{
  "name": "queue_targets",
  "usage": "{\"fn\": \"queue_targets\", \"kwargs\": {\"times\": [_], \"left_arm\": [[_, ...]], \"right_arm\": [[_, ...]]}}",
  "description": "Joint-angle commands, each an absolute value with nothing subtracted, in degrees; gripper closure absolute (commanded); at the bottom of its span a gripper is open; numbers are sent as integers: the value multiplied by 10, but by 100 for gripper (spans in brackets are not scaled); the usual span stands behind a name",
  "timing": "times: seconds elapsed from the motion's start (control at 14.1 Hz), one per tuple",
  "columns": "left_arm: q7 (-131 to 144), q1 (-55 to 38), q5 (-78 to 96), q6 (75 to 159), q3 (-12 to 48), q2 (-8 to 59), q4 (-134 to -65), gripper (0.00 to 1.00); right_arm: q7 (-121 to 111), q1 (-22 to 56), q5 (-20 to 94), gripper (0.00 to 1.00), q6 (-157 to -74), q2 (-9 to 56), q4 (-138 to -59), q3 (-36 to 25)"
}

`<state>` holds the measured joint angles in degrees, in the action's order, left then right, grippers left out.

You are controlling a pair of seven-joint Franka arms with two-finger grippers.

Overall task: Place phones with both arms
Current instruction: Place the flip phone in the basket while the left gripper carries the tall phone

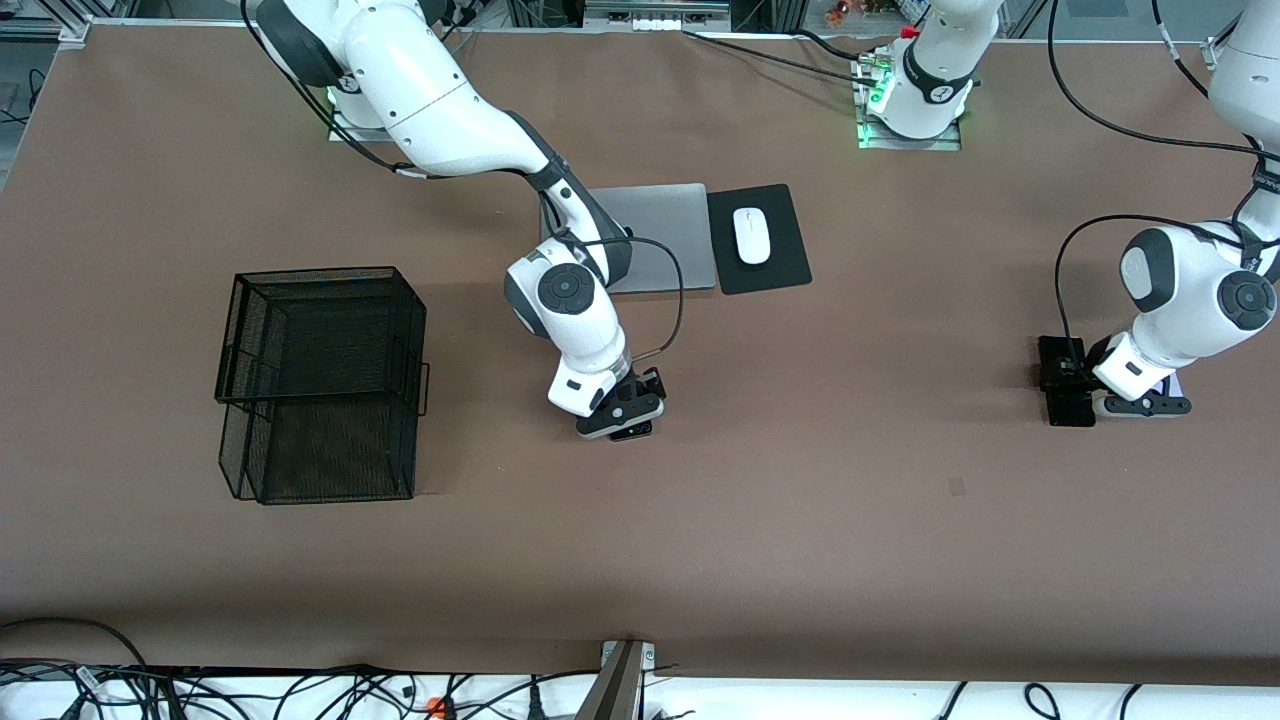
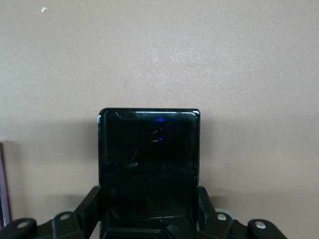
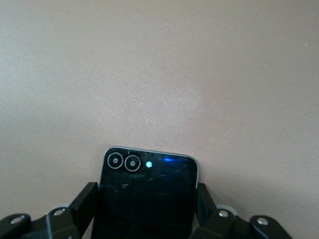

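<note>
**Both grippers pinching phones flat on the table**

Going from the right arm's end of the table toward the left arm's: a black mesh basket stands there, well apart from the phones. Near the table's middle the right gripper is down on the table, its fingers pressed against the side edges of a black-faced phone with two round lenses. Toward the left arm's end, the left gripper pinches a squarish black phone the same way, with a lilac item just beside it.

These phones look stiff, thin and glossy, probably light but slippery and easily scratched; the long side edges seem the sound place to hold.

The front view hides the right gripper's phone almost wholly but shows much of the left gripper's; the wrist views show the fingers touching the edges, yet nothing of the basket, laptop or mouse.
</note>
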<state>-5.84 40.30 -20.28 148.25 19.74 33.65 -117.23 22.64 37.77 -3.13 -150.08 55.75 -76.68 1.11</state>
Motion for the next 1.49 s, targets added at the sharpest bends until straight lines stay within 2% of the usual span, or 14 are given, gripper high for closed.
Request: {"fn": "queue_targets", "kwargs": {"times": [0.0,0.14,0.43,0.71,0.93,1.14,1.28,1.42], "left_arm": [[-53,403,-210,1480,200,346,-1159,81],[-54,400,-211,1464,200,345,-1147,81],[-55,383,-213,1364,204,338,-1098,81],[-51,373,-213,1360,204,336,-1097,84],[-27,340,-211,1356,205,336,-1090,85],[49,281,-210,1321,204,336,-1072,85],[82,245,-209,1315,205,336,-1067,90],[117,200,-204,1312,206,335,-1065,90]], "right_arm": [[236,383,-43,100,-1495,566,-754,-1],[235,383,-41,100,-1437,541,-753,-11],[233,347,-33,100,-1270,441,-743,-11],[176,285,-35,100,-1145,346,-745,-16],[86,260,-33,100,-1052,295,-757,-63],[-16,260,-33,100,-1033,235,-829,-134],[-23,260,-31,100,-1047,184,-917,-162],[-23,260,-32,100,-1084,138,-1010,-186]]}}
